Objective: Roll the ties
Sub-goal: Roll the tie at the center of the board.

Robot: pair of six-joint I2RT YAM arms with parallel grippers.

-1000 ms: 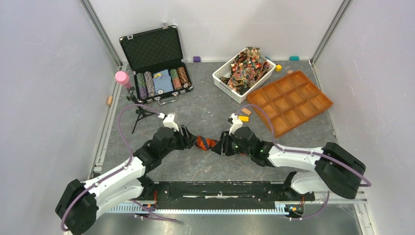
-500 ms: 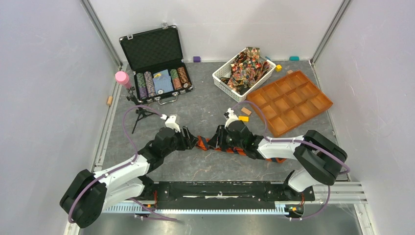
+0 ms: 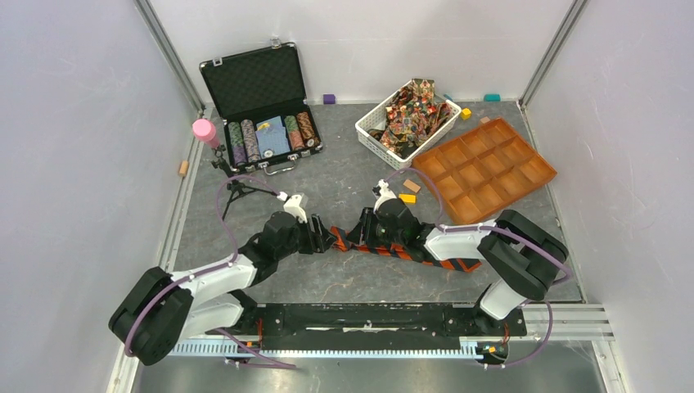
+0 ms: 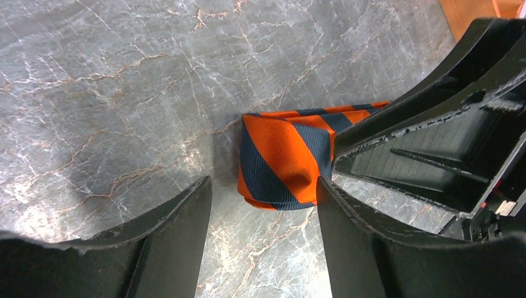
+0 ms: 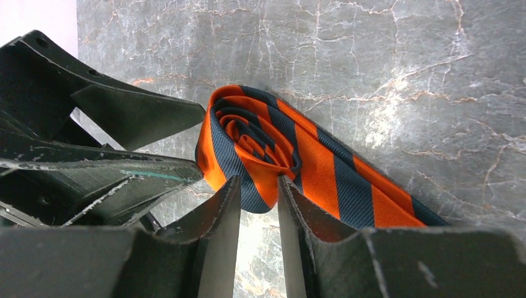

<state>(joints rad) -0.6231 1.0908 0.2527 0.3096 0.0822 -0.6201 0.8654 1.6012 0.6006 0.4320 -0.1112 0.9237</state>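
Working left of the orange tray (image 3: pixel 489 168), toward the near edge of the grey table (image 3: pixel 344 282). Pinching the rolled end of the striped tie (image 5: pixel 260 143) with the right gripper (image 5: pixel 258 186), fingers drawn close together on the fabric at the coil's lower edge. Holding the left gripper (image 4: pixel 263 186) wide apart, gripping nothing, with the roll just ahead between its fingers and close against one of them. Facing the two grippers at each other across the roll. Running the unrolled rest of the tie flat on the table from the roll, under the right arm, to a pointed tip just nearer than the tray's near corner. Noting the patterned ties (image 3: pixel 413 110) heaped in a white basket (image 3: pixel 372 131) just beside the tray's far-left side. Noting an open chip case (image 3: pixel 258 82) well left of the tray, beyond the basket.
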